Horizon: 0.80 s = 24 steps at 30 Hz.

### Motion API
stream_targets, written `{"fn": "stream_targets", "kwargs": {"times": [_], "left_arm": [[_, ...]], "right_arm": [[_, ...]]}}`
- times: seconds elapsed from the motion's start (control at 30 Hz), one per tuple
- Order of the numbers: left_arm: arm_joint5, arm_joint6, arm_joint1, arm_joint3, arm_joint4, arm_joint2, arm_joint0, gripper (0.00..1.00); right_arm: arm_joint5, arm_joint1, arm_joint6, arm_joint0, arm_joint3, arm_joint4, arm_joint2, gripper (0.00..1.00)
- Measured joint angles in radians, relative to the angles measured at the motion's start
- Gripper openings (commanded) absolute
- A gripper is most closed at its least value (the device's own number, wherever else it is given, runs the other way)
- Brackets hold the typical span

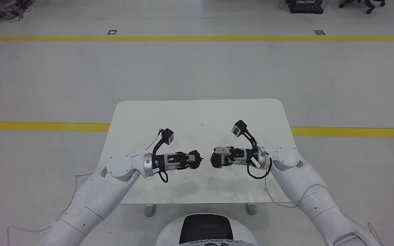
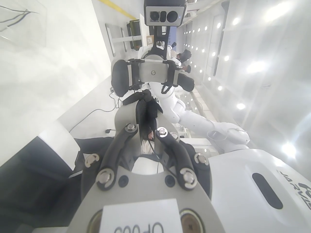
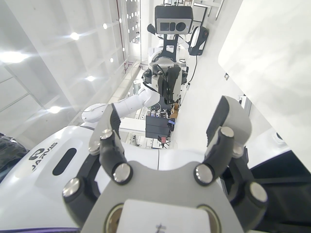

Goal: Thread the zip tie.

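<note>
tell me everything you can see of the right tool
The right tool is open: its two fingers stand wide apart with nothing between them. They look like grey metal faced with black pads, and they are carried on black links with silver pins from a grey plate. It is over the near part of the table and points at the left tool across a gap, touching nothing.
</note>
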Motion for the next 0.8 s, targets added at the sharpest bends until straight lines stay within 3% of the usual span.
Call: {"fn": "stream_targets", "kwargs": {"times": [0.13,0.23,0.37,0.53,0.8], "left_arm": [[0.002,0.003,0.0,0.001,0.003,0.0,0.0,0.0],[0.004,0.049,0.001,0.011,0.032,-0.008,0.0,0.0],[-0.023,0.057,0.016,0.012,0.024,-0.072,0.014,0.0],[-0.032,0.036,0.04,-0.007,0.028,-0.164,0.061,0.0],[-0.029,0.025,0.06,-0.024,0.029,-0.244,0.113,0.0]], "right_arm": [[0.0,0.0,0.0,0.0,0.0,0.0,0.0,1.0],[0.0,0.0,0.0,0.0,0.0,0.0,0.0,1.0],[0.0,0.0,0.0,0.0,0.0,0.0,0.0,1.0],[0.0,0.0,0.0,0.0,0.0,0.0,0.0,1.0],[0.0,0.0,0.0,0.0,0.0,0.0,0.0,1.0]]}}
